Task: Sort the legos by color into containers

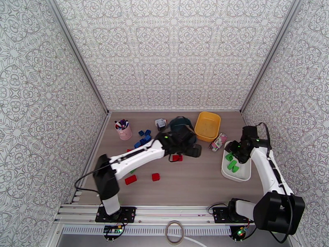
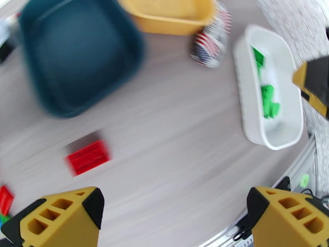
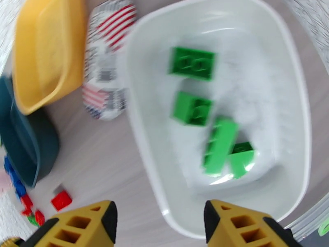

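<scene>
My left gripper is open with nothing between its fingers; it hovers over the table beside the dark teal tub, above a red brick. From above, the left gripper partly hides the teal tub. My right gripper is open and empty at the near rim of the white tub, which holds several green bricks. The yellow tub looks bare inside. Blue bricks cluster at the back left. Red bricks and a green one lie loose near the left arm.
A pink cup with pens stands at the back left. A white-grey cube gadget sits beside the teal tub. A striped can-like object lies between the yellow and white tubs. The patterned walls close in on three sides.
</scene>
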### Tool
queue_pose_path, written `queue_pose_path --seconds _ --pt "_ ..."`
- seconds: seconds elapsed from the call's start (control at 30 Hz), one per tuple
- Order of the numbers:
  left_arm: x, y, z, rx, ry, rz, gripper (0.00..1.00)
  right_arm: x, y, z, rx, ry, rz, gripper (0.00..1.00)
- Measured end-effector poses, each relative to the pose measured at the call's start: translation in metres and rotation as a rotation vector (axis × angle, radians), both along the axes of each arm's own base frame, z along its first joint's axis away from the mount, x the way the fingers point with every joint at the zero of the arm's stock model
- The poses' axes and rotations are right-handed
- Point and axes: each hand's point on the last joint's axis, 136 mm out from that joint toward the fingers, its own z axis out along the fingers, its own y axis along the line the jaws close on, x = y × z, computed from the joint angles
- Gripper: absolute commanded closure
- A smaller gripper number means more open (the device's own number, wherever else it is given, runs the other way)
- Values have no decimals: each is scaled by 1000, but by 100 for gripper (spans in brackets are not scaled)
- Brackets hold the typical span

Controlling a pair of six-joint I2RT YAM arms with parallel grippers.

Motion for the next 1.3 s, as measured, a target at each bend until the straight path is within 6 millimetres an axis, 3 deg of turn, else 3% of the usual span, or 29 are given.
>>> queue_pose_path --seconds 0.17,0.33,0.5,0.7,0.8,1.0,1.13,1.3 --pt "9 62 -7 28 15 175 4 14 53 10 -9 -25 181 40" --pt "1 119 -27 65 60 321 5 28 126 13 -24 -31 398 40" --pt "-25 175 -51 103 131 471 4 29 210 8 -30 -29 618 38" --pt "-62 238 -82 136 225 676 3 2 281 -9 -36 2 809 37" --pt "-80 268 -94 130 259 777 3 -14 300 -17 -37 24 869 37" --pt "-97 310 -111 74 309 944 3 -29 316 -25 -41 44 916 37" --pt "-99 325 -117 48 343 1003 4 -30 319 -25 -32 40 916 37" --pt "-88 330 -121 18 358 1000 4 -29 322 -24 -22 35 907 37"
